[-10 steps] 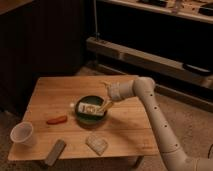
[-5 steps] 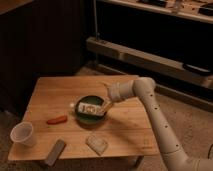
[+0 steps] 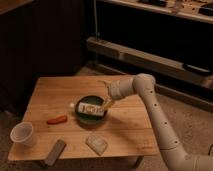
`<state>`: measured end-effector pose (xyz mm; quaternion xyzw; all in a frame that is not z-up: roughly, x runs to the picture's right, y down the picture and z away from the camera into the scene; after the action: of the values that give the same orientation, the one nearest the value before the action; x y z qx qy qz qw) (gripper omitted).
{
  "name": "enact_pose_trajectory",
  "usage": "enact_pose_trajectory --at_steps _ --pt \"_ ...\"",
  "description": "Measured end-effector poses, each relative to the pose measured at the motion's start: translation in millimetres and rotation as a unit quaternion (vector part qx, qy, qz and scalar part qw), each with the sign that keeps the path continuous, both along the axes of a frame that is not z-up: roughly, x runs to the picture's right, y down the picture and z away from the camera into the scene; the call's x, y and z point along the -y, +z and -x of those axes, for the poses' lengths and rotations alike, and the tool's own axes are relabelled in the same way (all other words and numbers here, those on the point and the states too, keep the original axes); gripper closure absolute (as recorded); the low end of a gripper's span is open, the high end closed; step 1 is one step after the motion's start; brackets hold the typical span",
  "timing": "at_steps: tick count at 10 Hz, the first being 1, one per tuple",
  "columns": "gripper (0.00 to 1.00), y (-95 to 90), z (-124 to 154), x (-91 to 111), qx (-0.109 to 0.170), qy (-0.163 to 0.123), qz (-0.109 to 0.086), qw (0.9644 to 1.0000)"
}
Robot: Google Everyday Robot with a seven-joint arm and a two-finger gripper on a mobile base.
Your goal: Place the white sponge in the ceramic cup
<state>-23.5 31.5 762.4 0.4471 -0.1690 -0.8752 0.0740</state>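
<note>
The white sponge (image 3: 96, 144) lies flat near the table's front edge, right of the middle. The ceramic cup (image 3: 22, 134), small, plain white and tapered, stands upright at the front left corner. My gripper (image 3: 106, 105) hangs at the right rim of a dark green bowl (image 3: 86, 117) in the middle of the table, well behind the sponge and far right of the cup. It is next to a white packet (image 3: 91, 108) that lies in the bowl.
A red-orange oblong object (image 3: 56, 120) lies left of the bowl. A grey bar (image 3: 55, 152) lies at the front edge between cup and sponge. The wooden table (image 3: 131, 125) has dark shelving behind it and floor to the right.
The arm has stayed almost still over the bowl's right rim. The cup, the sponge and the other things have not moved.
</note>
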Motion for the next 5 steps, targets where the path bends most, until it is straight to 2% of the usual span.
enact_pose_trajectory --at_steps 2,5 --pt "0.11 -0.6 2.9 1.1 0.013 -0.014 -0.009 0.9998" --pt "0.11 -0.7 2.0 1.2 0.013 -0.013 -0.009 0.9998"
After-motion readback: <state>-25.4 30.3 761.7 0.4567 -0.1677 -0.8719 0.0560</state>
